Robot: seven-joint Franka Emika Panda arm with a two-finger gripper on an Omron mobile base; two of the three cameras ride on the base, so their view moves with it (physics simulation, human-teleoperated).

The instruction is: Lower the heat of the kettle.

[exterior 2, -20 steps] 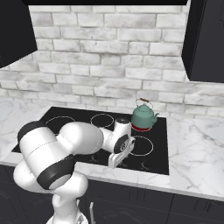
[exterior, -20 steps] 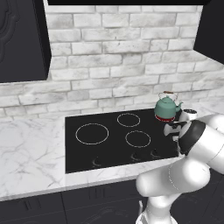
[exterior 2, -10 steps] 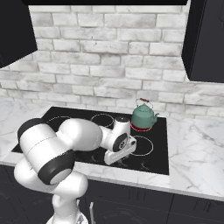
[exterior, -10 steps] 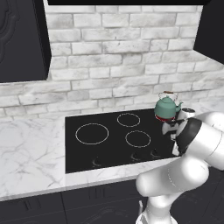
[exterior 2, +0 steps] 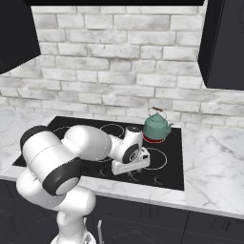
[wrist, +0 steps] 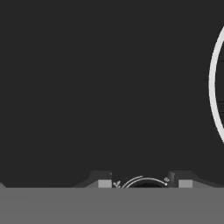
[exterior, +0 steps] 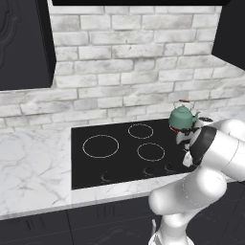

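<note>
The two-finger gripper (wrist: 145, 183) sits low over the flat, glossy black glass cooktop (exterior: 119, 160), its two small dark fingertips (wrist: 104, 181) standing on either side of a round dark control knob (wrist: 147, 185) ringed by a thin white dial arc. The tips are a little apart with the knob between them; whether they actually pinch it cannot be told. In the hand view a thick white ring marking (wrist: 216, 87) curves across the smooth black surface off to one side of the knob.

From the right base view the white, rounded arm with dark joints (exterior 2: 88, 147) reaches over the cooktop's front part, its blocky white hand (exterior 2: 129, 164) pressed down near the front edge, hiding the gripper tips there.

The small teal-green rounded kettle (exterior 2: 156, 127), with short spout, thin arched coppery handle and little lid knob, stands upright on the cooktop's far right burner, which glows red (exterior 2: 152, 139) beneath it, just behind the hand and apart from it.

Around the cooktop lies a white, grey-veined marble counter (exterior: 33, 167). Behind it rises a rough whitish brick wall (exterior: 129, 67), flanked by matte black upper cabinets (exterior: 24, 43). Dark cabinet fronts (exterior: 91, 222) run below the counter.
</note>
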